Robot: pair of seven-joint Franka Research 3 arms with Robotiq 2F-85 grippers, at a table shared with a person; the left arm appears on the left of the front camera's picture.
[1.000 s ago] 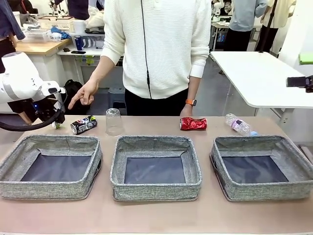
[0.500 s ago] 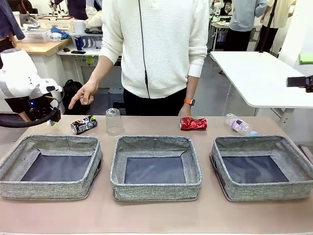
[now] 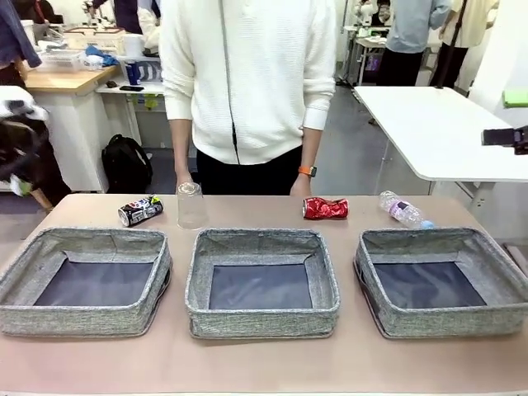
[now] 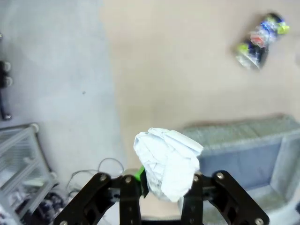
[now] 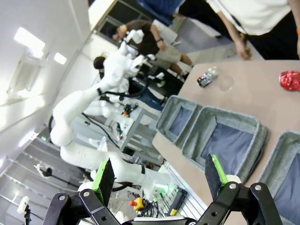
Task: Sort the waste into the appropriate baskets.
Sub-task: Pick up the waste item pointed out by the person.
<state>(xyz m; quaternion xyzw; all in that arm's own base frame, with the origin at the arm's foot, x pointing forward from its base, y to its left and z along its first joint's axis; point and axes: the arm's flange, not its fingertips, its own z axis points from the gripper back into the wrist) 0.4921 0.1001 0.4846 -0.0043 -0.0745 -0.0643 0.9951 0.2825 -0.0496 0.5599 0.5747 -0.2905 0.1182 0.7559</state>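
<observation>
White crumpled paper wad [image 4: 168, 164] is pinched between the left gripper's [image 4: 161, 185] fingers, held above the table's [image 4: 178, 56] edge near a corner of the left basket [image 4: 234, 133]. The middle basket [image 3: 262, 239] and right basket [image 3: 441, 239] stand in a row with it, all of grey woven fabric with dark bottoms showing. Behind them on the table lie the dark printed can [image 3: 140, 211], an upturned clear plastic cup [image 3: 191, 205], the crushed red can [image 3: 325, 208] and the clear bottle [image 3: 402, 209]. The right gripper's [image 5: 159, 180] fingers are spread wide, high above the table. A person [image 3: 247, 82] stands at the far side.

Robotics lab — white table [image 3: 437, 124], cluttered workbench [image 3: 58, 80]
</observation>
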